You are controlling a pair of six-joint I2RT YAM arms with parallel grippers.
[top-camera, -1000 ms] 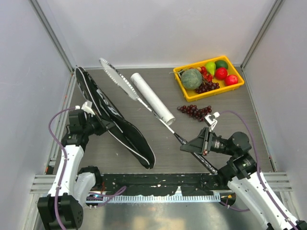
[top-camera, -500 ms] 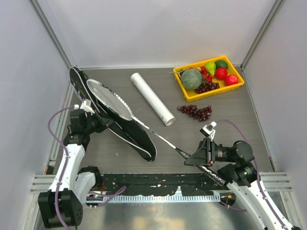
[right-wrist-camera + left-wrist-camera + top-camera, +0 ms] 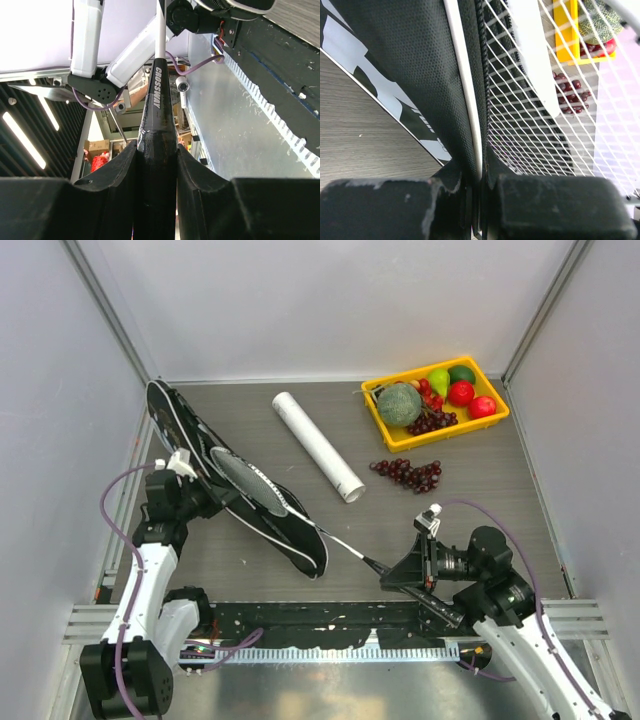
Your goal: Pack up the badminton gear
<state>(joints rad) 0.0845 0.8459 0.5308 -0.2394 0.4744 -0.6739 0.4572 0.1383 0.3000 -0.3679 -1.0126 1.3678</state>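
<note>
The black bag [image 3: 270, 525] lettered "SPORT" lies slantwise at the left and stands partly on edge. My left gripper [image 3: 197, 496] is shut on its white-piped rim [image 3: 465, 100]. A silver-headed racket [image 3: 250, 485] has its head at the bag's open side, and its strings [image 3: 530, 115] run beside the rim. My right gripper [image 3: 400, 575] is shut on the racket's black handle [image 3: 156, 150], with the thin shaft [image 3: 340, 540] running toward the bag. The long white tube [image 3: 318, 445] lies at mid-back. A second racket and the shuttlecocks are out of view.
A yellow tray of fruit [image 3: 497, 416] stands at the back right. A dark red grape bunch [image 3: 408, 473] lies loose in front of it. A silvery white toothed rail [image 3: 330, 625] runs along the near edge. Grey walls close the left, back and right.
The racket head has swung from beside the tube leftward and down onto the bag's open side. My right gripper has drawn back toward the near edge. The left gripper has kept its hold on the bag.
</note>
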